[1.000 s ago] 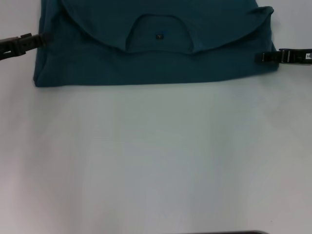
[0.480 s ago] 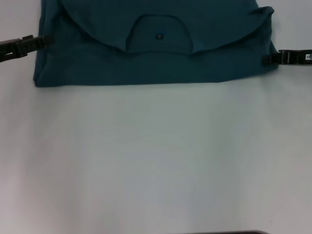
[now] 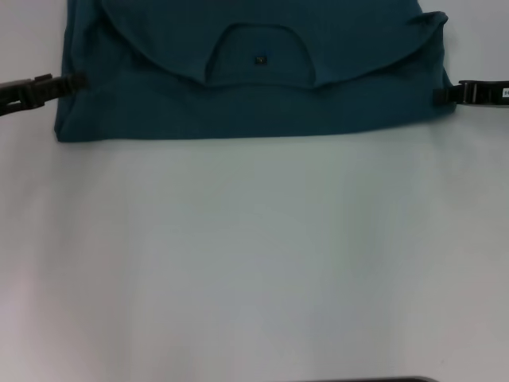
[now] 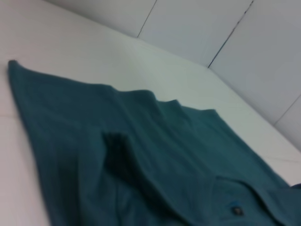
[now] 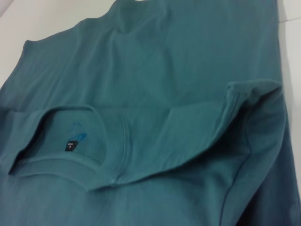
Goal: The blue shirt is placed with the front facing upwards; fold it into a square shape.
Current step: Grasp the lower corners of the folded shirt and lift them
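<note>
The blue shirt (image 3: 254, 111) lies folded on the white table (image 3: 254, 255) at the far side. Its upper part is folded over, so the round collar with a small dark label (image 3: 259, 59) faces up. Small white lettering shows on the label. My left gripper (image 3: 75, 81) is at the shirt's left edge. My right gripper (image 3: 437, 95) is at the shirt's right edge, closed on the cloth. The left wrist view shows the shirt (image 4: 141, 155) close up with a raised crease. The right wrist view shows the shirt (image 5: 164, 70), its label (image 5: 70, 145) and the folded flap's corner.
White tabletop spreads wide in front of the shirt. A dark strip (image 3: 366, 380) shows at the near edge of the head view. A panelled wall (image 4: 197, 28) stands behind the table's far side.
My right gripper has closed on the shirt's right edge. My left gripper has shifted slightly along the shirt's left edge. The shirt has not moved.
</note>
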You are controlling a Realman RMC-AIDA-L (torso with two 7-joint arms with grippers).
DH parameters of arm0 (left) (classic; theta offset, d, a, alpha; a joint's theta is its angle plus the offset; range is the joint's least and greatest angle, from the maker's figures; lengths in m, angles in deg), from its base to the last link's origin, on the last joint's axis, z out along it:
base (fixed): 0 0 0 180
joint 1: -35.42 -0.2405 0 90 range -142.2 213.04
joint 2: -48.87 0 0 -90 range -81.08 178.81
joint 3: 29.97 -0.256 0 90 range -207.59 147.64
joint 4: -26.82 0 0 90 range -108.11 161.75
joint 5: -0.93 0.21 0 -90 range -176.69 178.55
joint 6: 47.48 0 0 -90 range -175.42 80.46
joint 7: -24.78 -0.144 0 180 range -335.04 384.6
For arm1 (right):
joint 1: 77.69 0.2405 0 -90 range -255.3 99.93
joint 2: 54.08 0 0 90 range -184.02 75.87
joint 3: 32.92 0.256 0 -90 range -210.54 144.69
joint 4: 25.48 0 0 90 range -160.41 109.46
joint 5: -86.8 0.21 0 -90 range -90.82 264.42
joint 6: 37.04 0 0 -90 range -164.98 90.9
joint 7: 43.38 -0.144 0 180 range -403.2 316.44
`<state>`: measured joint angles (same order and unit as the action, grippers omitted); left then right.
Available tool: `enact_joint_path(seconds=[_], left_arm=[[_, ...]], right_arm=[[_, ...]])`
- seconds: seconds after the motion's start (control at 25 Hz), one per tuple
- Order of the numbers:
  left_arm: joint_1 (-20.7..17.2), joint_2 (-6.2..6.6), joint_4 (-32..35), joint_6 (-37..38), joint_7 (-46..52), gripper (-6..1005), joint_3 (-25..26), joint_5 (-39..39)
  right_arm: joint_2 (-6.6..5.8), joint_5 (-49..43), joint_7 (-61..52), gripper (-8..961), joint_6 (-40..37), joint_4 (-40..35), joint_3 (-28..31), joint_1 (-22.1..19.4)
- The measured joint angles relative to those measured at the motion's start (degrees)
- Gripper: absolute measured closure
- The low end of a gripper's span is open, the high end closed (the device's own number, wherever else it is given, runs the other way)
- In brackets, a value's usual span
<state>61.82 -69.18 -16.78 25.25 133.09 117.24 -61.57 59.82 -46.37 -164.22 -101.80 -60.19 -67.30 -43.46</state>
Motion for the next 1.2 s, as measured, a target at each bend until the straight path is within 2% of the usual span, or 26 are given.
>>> enact_joint_path(seconds=[0.52,1.2], left_arm=[[0.8,-0.61,2.1,-5.1,1.1,203,-0.7,8.6],[1.5,-1.23,2.8,-8.3,0.8,202,-3.0,9.3]], right_arm=[[-0.08,0.0,-0.8,917,0.0,0.0,0.1,0.0],[-0.09,0.0,-0.8,917,-0.2,0.0,0.1,-0.1]])
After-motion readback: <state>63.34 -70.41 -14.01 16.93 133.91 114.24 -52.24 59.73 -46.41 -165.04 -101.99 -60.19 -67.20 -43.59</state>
